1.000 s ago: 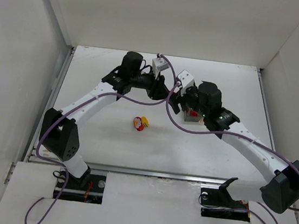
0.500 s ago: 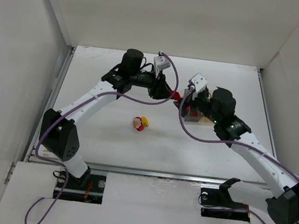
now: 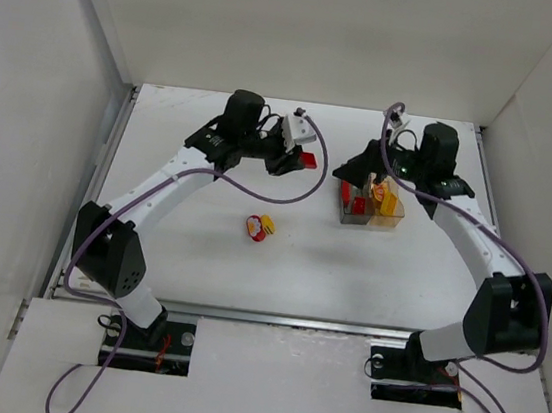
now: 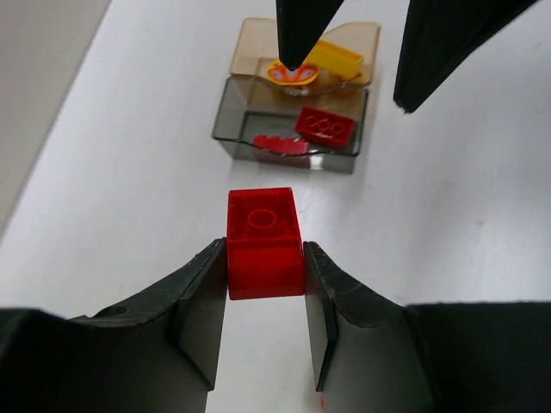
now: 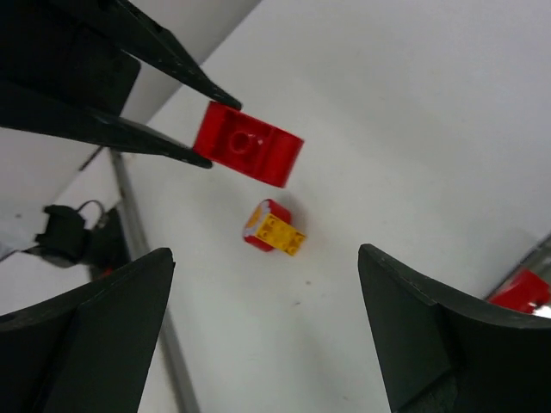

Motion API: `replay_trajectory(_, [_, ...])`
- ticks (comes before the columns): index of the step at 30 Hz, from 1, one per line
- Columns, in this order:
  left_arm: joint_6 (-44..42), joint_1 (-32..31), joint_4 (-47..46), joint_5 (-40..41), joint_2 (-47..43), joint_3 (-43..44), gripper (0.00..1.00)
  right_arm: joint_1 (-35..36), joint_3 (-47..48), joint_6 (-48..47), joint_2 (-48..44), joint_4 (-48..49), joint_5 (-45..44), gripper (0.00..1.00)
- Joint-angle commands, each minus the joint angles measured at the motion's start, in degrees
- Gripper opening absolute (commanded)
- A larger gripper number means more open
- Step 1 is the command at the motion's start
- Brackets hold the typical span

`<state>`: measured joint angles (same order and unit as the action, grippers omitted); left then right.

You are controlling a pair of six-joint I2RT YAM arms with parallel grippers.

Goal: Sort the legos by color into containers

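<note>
Left tool (image 4: pixel 265 258) pinches red brick (image 4: pixel 264 237) across its width, long axis pointing toward the containers (image 4: pixel 229 131); right tool (image 5: pixel 263 284) stands spread.

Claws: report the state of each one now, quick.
Left claw: closed on a red brick.
Right claw: open, holding nothing.
</note>
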<state>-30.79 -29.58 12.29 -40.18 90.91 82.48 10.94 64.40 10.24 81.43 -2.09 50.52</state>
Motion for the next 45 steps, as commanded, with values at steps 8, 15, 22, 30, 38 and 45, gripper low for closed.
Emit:
replay_trajectory(8, [-24.59, -2.23, -14.30, -1.38, -16.29, -13.72, 0.00, 0.57, 9.43, 11.82, 5.23, 2.18, 17.93, 0.93])
replay_trajectory(15, [-21.96, -2.23, -17.47, -9.03, -18.84, -14.27, 0.00, 3.47, 10.66, 9.62, 5.23, 2.18, 19.52, 0.94])
replay_trajectory(22, [-20.54, -4.69, -20.73, -9.56, -18.84, -14.89, 0.00, 4.09, 13.03, 8.31, 5.85, 2.18, 22.07, 0.94])
replay_trajectory(30, [-19.40, -6.54, -22.93, -9.56, -18.84, -14.89, 0.00, 4.62, 14.17, 9.54, 5.23, 2.18, 22.78, 0.83])
replay_trajectory(38, [-19.40, -7.07, -21.26, -9.03, -18.32, -14.89, 0.00, 4.62, 14.70, 10.15, 4.70, 2.18, 22.78, 0.52])
replay_trajectory(45, [-18.88, -7.59, -20.73, -9.03, -18.32, -14.89, 0.00, 4.62, 14.70, 10.68, 4.18, 2.18, 22.78, 0.13])
